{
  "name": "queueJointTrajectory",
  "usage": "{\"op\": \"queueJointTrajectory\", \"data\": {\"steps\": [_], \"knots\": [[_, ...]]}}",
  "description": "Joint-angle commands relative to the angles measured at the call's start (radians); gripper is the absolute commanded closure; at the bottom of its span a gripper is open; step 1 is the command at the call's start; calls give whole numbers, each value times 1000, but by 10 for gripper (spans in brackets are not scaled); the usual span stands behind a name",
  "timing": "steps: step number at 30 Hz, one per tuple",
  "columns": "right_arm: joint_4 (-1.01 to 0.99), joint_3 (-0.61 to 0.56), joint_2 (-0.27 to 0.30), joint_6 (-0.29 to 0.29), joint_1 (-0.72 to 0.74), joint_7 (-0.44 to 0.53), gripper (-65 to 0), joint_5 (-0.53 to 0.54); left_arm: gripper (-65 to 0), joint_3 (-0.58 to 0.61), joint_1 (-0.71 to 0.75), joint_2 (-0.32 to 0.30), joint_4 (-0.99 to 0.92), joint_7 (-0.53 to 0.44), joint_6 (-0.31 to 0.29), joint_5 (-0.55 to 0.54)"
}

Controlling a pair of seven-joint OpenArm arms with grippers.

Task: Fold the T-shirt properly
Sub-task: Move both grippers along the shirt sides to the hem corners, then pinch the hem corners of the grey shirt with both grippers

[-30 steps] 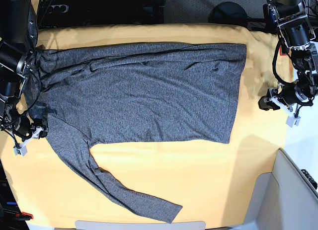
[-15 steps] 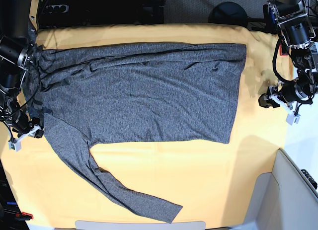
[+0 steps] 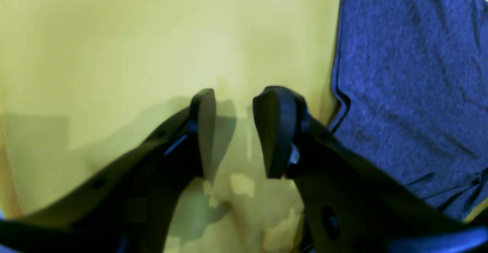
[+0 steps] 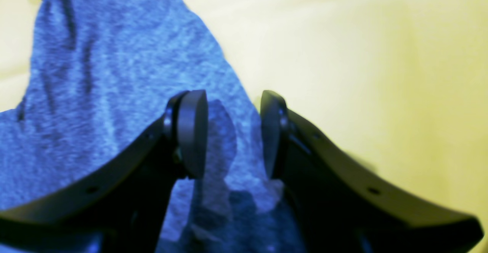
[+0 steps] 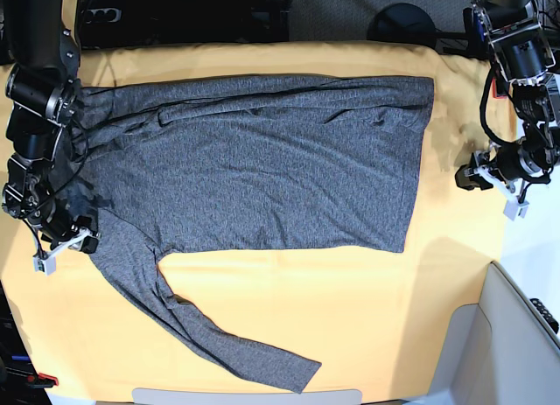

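Observation:
The dark grey T-shirt [image 5: 262, 160] lies spread flat on the yellow-orange table cloth [image 5: 367, 309], hem toward the right, and one long sleeve [image 5: 219, 339] trails to the front edge. On the base view's left, my right gripper [image 5: 81, 233] hovers at the shirt's shoulder edge. In the right wrist view it [image 4: 232, 100] is open, with shirt fabric [image 4: 95, 73] under and between the fingers. My left gripper [image 5: 468, 179] sits on the right, just off the hem. In the left wrist view it [image 3: 238, 96] is open over bare cloth, the shirt [image 3: 411, 73] beside it.
A grey bin [image 5: 516, 335] fills the front right corner. A white strip [image 5: 245, 395] lies along the front edge. Beyond the far edge are a black round base [image 5: 402, 20] and a power strip [image 5: 105, 16].
My right arm has swung inward and its gripper has shifted right onto the shirt's shoulder edge. The left arm has hardly moved, and the shirt lies as before.

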Motion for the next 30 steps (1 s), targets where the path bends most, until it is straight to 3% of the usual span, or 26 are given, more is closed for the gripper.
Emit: {"op": "queueJointTrajectory", "data": {"steps": [1,11,16,19,23,30], "knots": [[8,0,3,10,17,-23,-222,-5,-214,-4,-23,-25,15,-17,-5,-16],[11,0,-19,10,-11,-18,-211,-5,-214,-4,-29,-24,9,-25,-2,-16],[11,0,-19,10,-12,-18,-64,-5,-214,-4,-52,-22,7,-25,-2,-16],[13,-3,-19,10,-12,-18,-54,-5,-214,-1,-78,-22,-10,-25,-2,-16],[13,-3,-19,10,-14,-17,-51,-5,-216,77,-180,-22,-142,-40,-2,-16],[17,-3,-20,10,-28,-17,-52,-5,-285,318,-375,-24,-444,-223,-2,-16]]}}
